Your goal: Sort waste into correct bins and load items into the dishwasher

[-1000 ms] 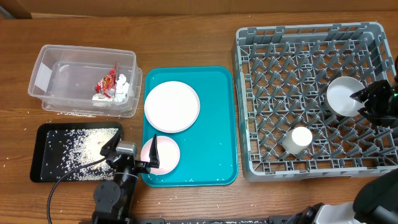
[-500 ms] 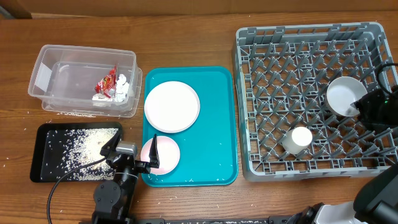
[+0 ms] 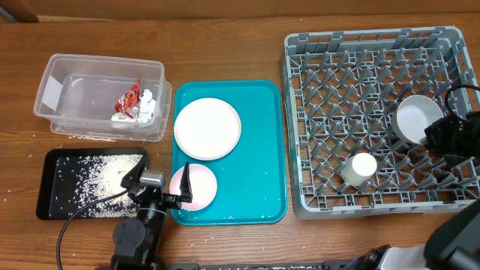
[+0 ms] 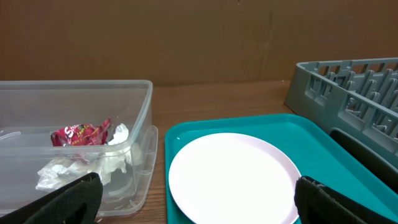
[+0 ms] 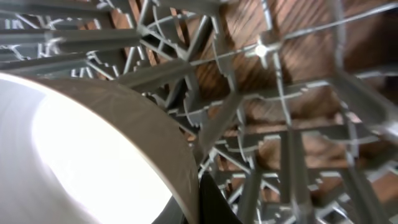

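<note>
Lettering on wrapper (image 3: 128,98) in left-edge bin (image 3: 56,71): illegible. Spread of left gripper (image 3: 157,180): wide; right gripper (image 3: 450,135), at bowl (image 3: 415,118): shut.

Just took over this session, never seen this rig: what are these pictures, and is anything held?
Two robot arms with two-finger grippers work at a wooden table. One picture looks down from above; the others come from wrist cameras. The left gripper, open and empty, hovers by the teal tray, which holds a white plate and a small pinkish dish. Beside it are a black tray of spilled rice and a clear bin with a red wrapper. In the grey dish rack lie a cup and a white bowl; the right gripper is at the bowl's rim, grip unclear.
</note>
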